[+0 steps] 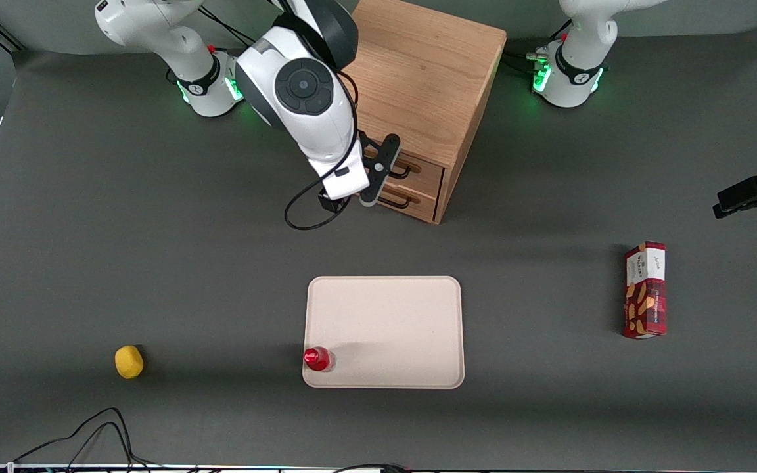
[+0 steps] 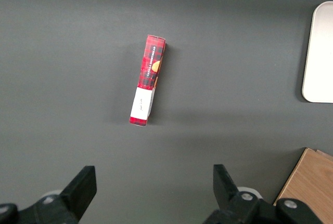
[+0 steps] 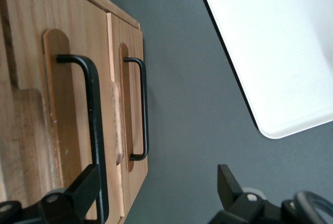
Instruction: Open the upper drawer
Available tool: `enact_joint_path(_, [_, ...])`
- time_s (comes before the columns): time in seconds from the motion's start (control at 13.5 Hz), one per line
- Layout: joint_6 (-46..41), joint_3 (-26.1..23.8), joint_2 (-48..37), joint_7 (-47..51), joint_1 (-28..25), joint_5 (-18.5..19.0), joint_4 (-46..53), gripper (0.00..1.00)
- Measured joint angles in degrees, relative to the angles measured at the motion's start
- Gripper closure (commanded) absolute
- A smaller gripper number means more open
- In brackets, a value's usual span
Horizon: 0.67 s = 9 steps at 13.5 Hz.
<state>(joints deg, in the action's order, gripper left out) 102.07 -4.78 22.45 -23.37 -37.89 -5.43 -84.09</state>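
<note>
Gripper (image 1: 380, 172) hangs right in front of the oak cabinet (image 1: 426, 72), fingers (image 3: 86, 187) spread apart, neither touching the upper drawer (image 3: 67, 125)'s black handle (image 3: 93, 125); drawer sits flush above the lower drawer (image 3: 130, 109).

beige tray (image 1: 411, 309), red bottle (image 1: 317, 359), lemon (image 1: 129, 362), snack box (image 1: 645, 290)

Your right arm reaches out from its base and bends downward, wrist tilted. Its gripper (image 1: 378, 172) hangs low with the two black fingers (image 3: 78, 193) spread wide apart, holding nothing.
</note>
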Motion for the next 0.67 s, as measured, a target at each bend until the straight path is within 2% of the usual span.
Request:
enact_joint_path(0.44, [1.4, -1.0, 1.2, -5.8, 0.2, -0.6, -0.3, 0.00])
enact_joint_path(0.67, [1.4, -1.0, 1.2, -10.6, 1.1, -3.8, -0.7, 0.00])
